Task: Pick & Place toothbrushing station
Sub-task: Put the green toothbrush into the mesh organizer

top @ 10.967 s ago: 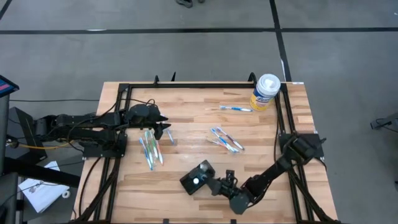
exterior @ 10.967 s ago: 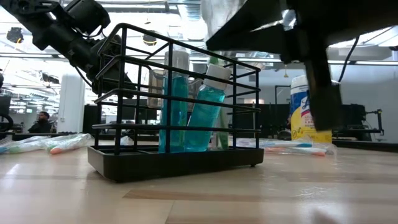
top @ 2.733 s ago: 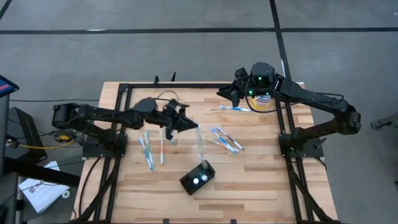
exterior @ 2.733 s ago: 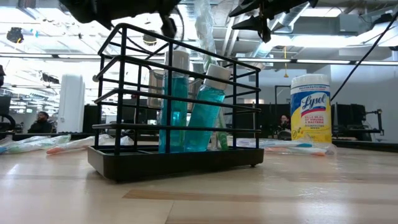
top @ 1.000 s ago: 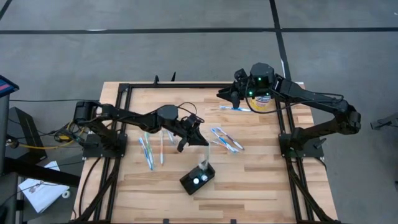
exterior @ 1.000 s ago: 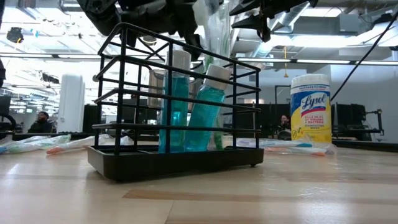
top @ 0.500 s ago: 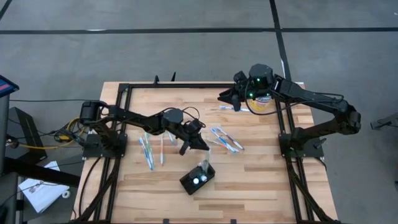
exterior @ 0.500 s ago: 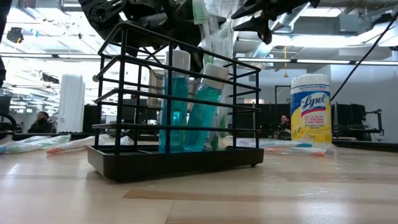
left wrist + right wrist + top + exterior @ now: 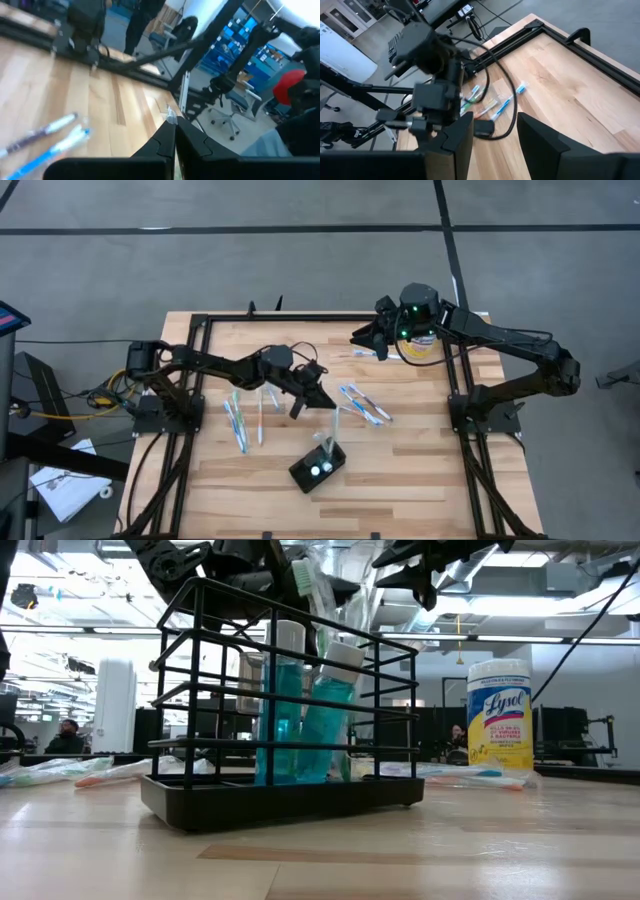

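Note:
The toothbrushing station (image 9: 318, 466) is a black wire caddy holding two blue bottles (image 9: 300, 710), and it stands near the table's front middle. My left gripper (image 9: 307, 396) hovers just beyond the station's far side, shut on a toothbrush in a clear wrapper (image 9: 332, 425). The toothbrush's green head (image 9: 304, 576) shows above the caddy. My right gripper (image 9: 366, 338) hangs open above the far right of the table, beside a white-and-yellow wipes canister (image 9: 421, 345), touching nothing. My left gripper pinches the upper end of the clear wrapper (image 9: 171, 116) between its shut fingers. The fingers slant down from the table's left. The wrapped toothbrush hangs tilted below them, its lower end (image 9: 323, 444) down inside the station's wire frame.
Loose wrapped toothbrushes lie in a group on the left (image 9: 241, 420), in a group right of centre (image 9: 362, 402) and singly at the far side (image 9: 380, 355). A black rail frame (image 9: 330, 316) borders the table. Bare wood lies at the front left and front right.
My left gripper has moved across from the table's left to the station and risen a little. The wrapped toothbrush has tipped over more, and its green head now shows above the caddy. My right arm has moved up and away from the station to the far right.

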Controlling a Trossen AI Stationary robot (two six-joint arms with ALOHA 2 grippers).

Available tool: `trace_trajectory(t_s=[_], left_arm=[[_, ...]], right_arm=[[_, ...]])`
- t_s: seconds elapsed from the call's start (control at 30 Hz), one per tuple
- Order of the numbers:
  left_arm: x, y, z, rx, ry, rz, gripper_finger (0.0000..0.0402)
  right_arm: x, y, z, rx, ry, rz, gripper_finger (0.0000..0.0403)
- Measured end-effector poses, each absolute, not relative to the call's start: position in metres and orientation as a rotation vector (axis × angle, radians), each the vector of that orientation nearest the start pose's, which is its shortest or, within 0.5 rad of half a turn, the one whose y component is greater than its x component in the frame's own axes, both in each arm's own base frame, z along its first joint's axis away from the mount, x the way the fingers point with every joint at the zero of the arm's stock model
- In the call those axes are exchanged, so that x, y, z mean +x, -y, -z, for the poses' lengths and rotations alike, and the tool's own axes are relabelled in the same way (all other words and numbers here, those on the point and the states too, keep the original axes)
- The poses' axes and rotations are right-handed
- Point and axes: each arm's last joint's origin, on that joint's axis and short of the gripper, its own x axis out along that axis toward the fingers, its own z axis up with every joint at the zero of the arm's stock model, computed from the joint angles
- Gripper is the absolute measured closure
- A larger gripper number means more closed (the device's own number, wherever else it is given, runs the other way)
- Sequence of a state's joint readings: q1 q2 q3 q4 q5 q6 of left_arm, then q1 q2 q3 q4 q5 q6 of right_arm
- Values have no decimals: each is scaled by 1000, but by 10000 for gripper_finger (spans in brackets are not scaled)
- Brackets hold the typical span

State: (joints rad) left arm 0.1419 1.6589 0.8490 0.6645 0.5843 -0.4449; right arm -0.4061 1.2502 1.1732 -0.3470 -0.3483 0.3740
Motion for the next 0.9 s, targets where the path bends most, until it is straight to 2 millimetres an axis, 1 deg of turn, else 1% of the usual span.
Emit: trace_trajectory(t_s=[0.07, 0.23, 0.5, 0.77, 0.9], left_arm=[[344, -35, -219, -487, -234, 400, 401], [342, -37, -212, -453, -299, 379, 401], [341, -37, -216, -436, -279, 376, 401], [339, -52, -216, -416, -264, 330, 401], [336, -59, -223, -385, -235, 315, 401]], right_arm=[[254, 98, -356, 527, -380, 114, 261], [254, 98, -357, 527, -378, 108, 260], [254, 98, -357, 541, -377, 111, 262], [256, 99, -360, 532, -340, 104, 263], [256, 99, -362, 523, -317, 100, 262]])
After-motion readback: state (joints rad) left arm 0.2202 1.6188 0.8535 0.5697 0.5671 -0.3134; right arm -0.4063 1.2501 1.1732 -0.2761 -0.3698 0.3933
